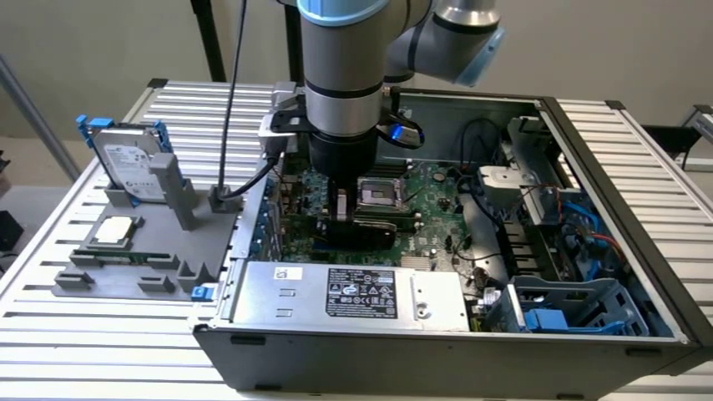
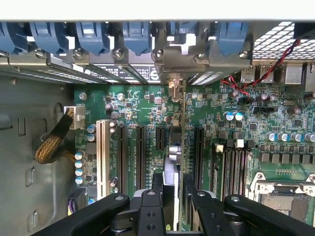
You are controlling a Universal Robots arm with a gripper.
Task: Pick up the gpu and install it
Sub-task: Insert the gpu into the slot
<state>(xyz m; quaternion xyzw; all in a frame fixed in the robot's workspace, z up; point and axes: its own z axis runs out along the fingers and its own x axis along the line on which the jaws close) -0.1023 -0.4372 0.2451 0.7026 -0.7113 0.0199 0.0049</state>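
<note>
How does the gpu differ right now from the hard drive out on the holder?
The gpu stands on edge inside the open case, over the motherboard, clamped in the gripper; the hard drive stands outside the case in the grey holder, untouched. The gpu looks dark and thin; the drive is silver with blue rails. Both stand upright.

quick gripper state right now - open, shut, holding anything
Gripper: shut on the gpu, holding the card on edge above the motherboard slots inside the open computer case.
</note>
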